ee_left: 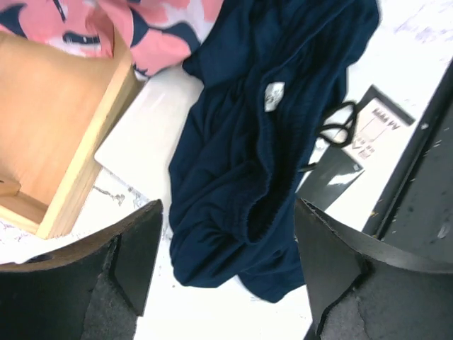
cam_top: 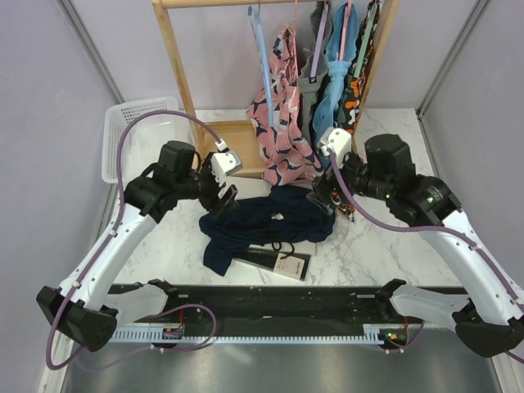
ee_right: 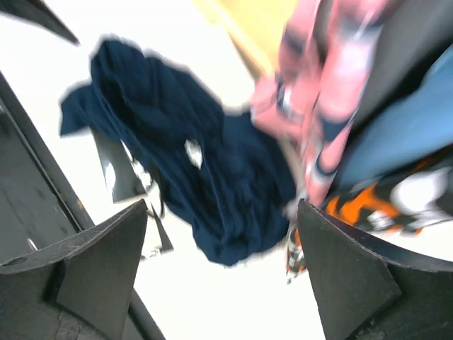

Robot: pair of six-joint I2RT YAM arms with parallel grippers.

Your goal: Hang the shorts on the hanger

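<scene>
Even, bright light from above fills the overhead view, which is sharp, with only faint, soft shadows on the marble counter [cam_top: 360, 254]. The left wrist view is crisp on the shorts [ee_left: 241, 177], though the counter there glares almost pure white. The right wrist view is smeared with blur throughout, and the pink garment [ee_right: 311, 106] loses its edges.

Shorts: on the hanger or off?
Off. The shorts lie crumpled on the table, apart from the light-blue hanger up on the rack.
</scene>
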